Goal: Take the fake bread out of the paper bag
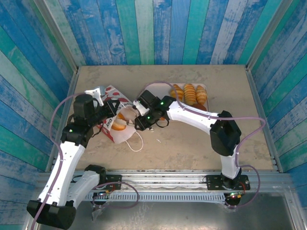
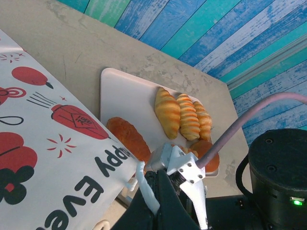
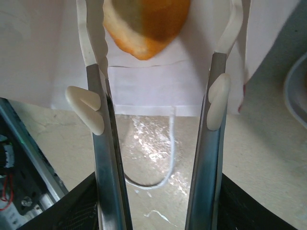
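Walls of blue and teal painted planks (image 1: 168, 28) close in a beige table (image 1: 192, 143), with my 2 arms bolted at its near edge. Nearest me on the table a white cord handle (image 1: 136, 142) lies in a loop, trailing from the red-and-white paper gift bag (image 2: 48, 153). The bag lies on its side left of centre, its mouth turned toward the right.

My left end effector (image 1: 111, 107) is closed, clamped on the bag's upper rim and holding the mouth agape. The bag's printed side, with red shapes and black lettering, lies under its wrist camera.

My right end effector (image 3: 156, 72) stands open at the mouth, its 2 fingers (image 3: 103, 143) spread and gripping nothing. Just ahead, between their tips, an orange-and-yellow toy bread piece (image 3: 144, 21) rests on the bag's plain white inside, untouched.

Beyond the bag, farther back and to the right, sits a white rectangular tray (image 2: 124, 91). It carries 3 ridged golden toy croissants (image 2: 168, 112) packed side by side and a long brown toy roll (image 2: 127, 139) on the bag's side. A round orange-brown toy bun (image 2: 208, 153) sits just beside the croissants.
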`<act>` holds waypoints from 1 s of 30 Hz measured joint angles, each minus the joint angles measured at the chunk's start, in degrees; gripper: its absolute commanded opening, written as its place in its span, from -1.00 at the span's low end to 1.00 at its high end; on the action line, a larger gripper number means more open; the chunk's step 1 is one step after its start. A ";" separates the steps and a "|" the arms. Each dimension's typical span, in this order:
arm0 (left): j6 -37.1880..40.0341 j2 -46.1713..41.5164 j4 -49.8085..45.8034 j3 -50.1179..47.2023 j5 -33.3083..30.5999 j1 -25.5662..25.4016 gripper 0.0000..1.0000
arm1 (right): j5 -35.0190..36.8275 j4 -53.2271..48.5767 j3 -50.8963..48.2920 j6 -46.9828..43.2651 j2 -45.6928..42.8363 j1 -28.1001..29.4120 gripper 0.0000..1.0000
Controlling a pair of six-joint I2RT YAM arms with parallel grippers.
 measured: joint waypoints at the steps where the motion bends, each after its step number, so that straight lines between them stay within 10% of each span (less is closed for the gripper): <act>1: 0.00 0.00 0.04 0.00 0.00 0.00 -1.00 | -0.74 0.63 0.00 0.48 0.04 0.02 0.11; 30: -1.49 0.04 1.42 -0.24 0.22 0.00 -1.00 | 10.16 -1.84 6.29 -5.27 6.51 5.57 0.19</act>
